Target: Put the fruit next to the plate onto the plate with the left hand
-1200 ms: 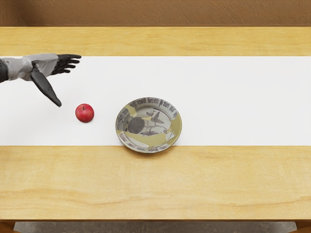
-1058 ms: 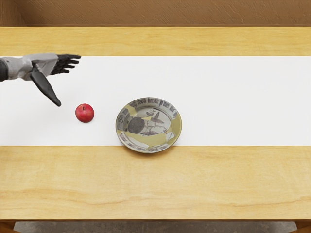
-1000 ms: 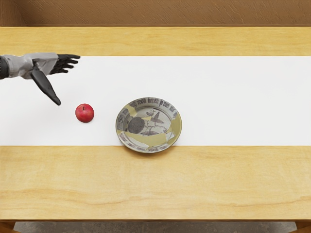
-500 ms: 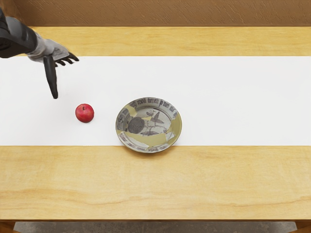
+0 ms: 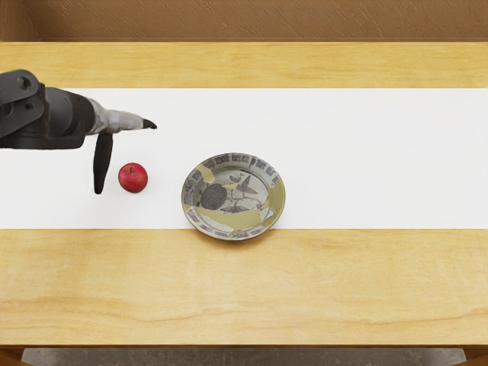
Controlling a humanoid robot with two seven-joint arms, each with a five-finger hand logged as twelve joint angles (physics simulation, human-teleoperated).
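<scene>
In the head view, a light wooden table fills most of the picture, and a broad white strip runs across it from left to right. A small red apple sits on this strip, left of centre, upright with its stem dimple facing up. Just to its right, apart from it with a gap of white between them, lies a round plate with a greenish-yellow rim and a dark painted pattern inside. The plate also rests on the strip, its near edge reaching the strip's front border. Nothing lies on the plate.

The left arm enters from the picture's left edge, its dark forearm above the strip. The left hand is open and holds nothing. Its fingers stretch straight toward the right, passing behind the apple at a higher level. The black thumb hangs downward, its tip just left of the apple and not touching it. The apple thus sits in the angle between thumb and fingers, free of both.

The right arm does not show.
</scene>
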